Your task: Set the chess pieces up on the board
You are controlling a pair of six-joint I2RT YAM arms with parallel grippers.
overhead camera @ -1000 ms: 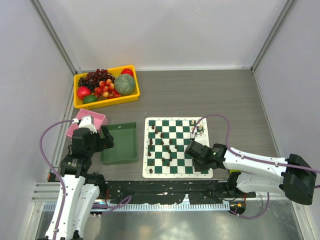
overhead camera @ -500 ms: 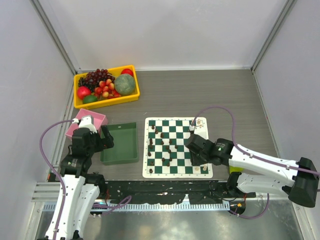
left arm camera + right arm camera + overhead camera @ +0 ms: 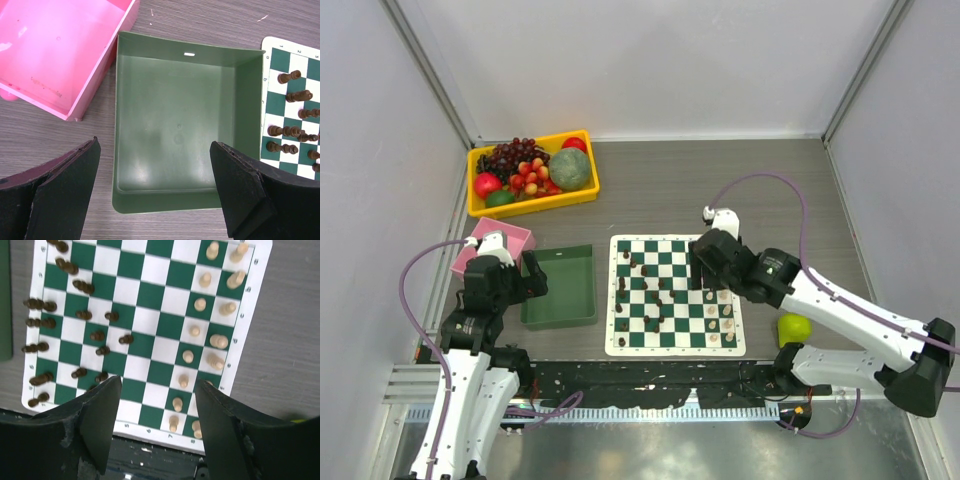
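The board point(image 3: 670, 347), a green and white checked mat, lies at the table's near middle. Dark chess pieces point(image 3: 645, 296) stand scattered over its left half, with cream ones point(image 3: 721, 318) in two columns along its right side. My right gripper point(image 3: 703, 268) hovers over the board's far right part, open, with nothing between its fingers. In the right wrist view the dark pieces point(image 3: 82, 315) and cream pieces point(image 3: 200, 304) stand upright on the board point(image 3: 150, 295) beyond the open gripper point(image 3: 156, 390). My left gripper point(image 3: 530, 276) hangs open over the green tray, well left of the board.
An empty green tray point(image 3: 560, 287) sits left of the board, seen between the left gripper's point(image 3: 155, 150) spread fingers as the tray point(image 3: 175, 125). A pink box point(image 3: 498, 240) lies beside it. A yellow bin point(image 3: 532, 205) of fruit stands far left. A green fruit point(image 3: 794, 327) lies right of the board.
My right gripper has opened and drawn back from the board's near right corner toward its far right side, uncovering the cream pieces there. The left arm has not moved.
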